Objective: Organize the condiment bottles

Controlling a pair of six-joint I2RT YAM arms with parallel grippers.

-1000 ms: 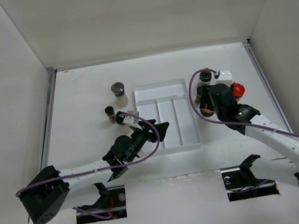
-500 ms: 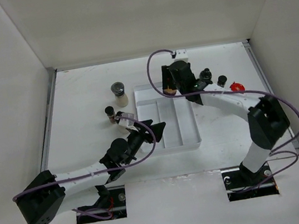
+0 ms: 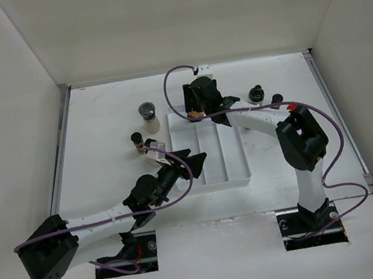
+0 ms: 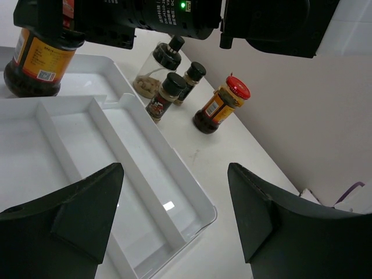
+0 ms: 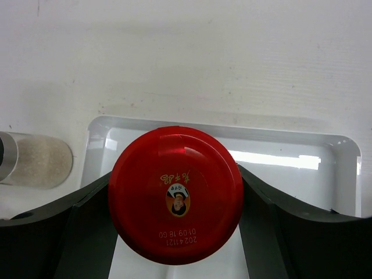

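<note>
My right gripper (image 3: 202, 103) is shut on a red-capped amber jar (image 5: 175, 195) and holds it upright over the far left end of the white divided tray (image 3: 242, 173). The jar also shows in the left wrist view (image 4: 36, 65). My left gripper (image 3: 191, 160) is open and empty over the tray's near left part (image 4: 174, 172). A second red-capped amber jar (image 4: 222, 106) and three black-capped bottles (image 4: 167, 92) stand right of the tray. A whitish grey-lidded jar (image 3: 148, 116) and two slim black-capped bottles (image 3: 137, 142) stand left of it.
The tray (image 5: 221, 130) has long compartments and a cross compartment at its far end, all without bottles. White walls close in the table on the left, right and back. The right arm (image 3: 268, 119) stretches across in front of the right-hand bottles.
My right arm has swung left from the right-hand bottles, carrying the red-capped jar to the tray's far left end. My left gripper has shifted slightly.
</note>
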